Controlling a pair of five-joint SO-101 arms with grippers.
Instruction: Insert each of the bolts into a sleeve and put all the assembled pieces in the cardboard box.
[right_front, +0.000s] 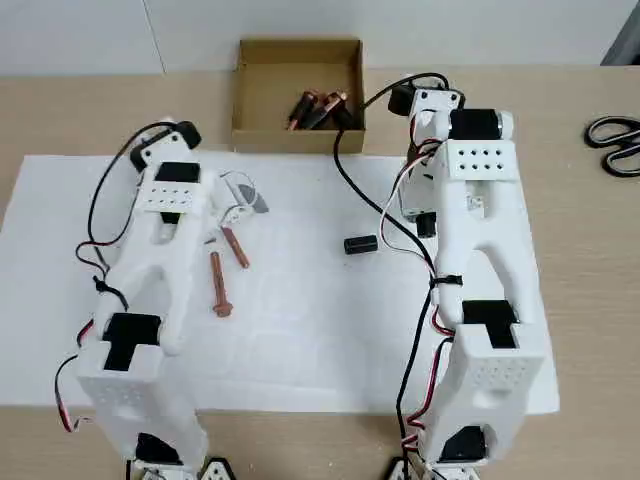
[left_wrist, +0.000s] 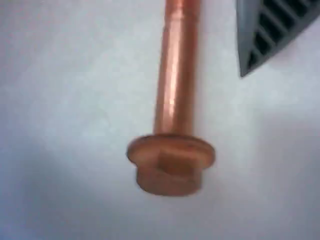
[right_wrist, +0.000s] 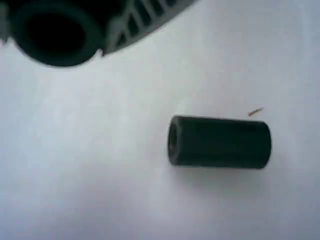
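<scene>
Left gripper (right_front: 238, 205) low over white sheet (right_front: 300, 350), my fingers apart, nothing between. First bolt (right_front: 236, 247) flat on sheet just beside it; second bolt (right_front: 219, 285) next to that, nearer my base. Right gripper (right_front: 422, 218) clamped on held sleeve (right_wrist: 50, 32). Loose sleeve (right_front: 360, 244) on its side mid-sheet, between arms. Cardboard box (right_front: 250, 95) beyond sheet, assembled pieces (right_front: 320, 108) inside.

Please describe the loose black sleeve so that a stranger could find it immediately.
On the white sheet in front of the cardboard box, look between the two arms. The black sleeve lies there alone on its side, short and dark. The bolts nearby are long and copper-coloured.
</scene>
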